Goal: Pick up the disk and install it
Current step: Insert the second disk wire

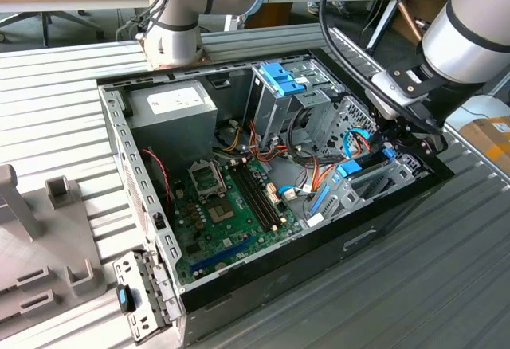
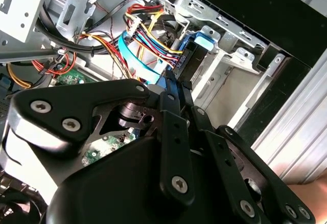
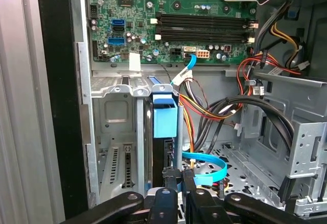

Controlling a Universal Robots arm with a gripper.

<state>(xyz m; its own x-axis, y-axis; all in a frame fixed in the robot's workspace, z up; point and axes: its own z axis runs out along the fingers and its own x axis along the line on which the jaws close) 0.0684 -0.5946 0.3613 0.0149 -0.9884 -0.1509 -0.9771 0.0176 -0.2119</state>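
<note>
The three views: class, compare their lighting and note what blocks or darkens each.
Exterior view: even, bright light, though the arm shades the disk at the case's edge. Second wrist view: the dark end effector body blocks the lower half. First wrist view: the motherboard is crisp and well lit; the disk bay is well lit too.

Disk: lower end hidden behind gripper linkage at frame bottom; fingertip contact with it cannot be determined.

Motherboard: flat on the case floor.
Power supply: in the case's far corner.
Grey cage: upright, blue latch on top.
</note>
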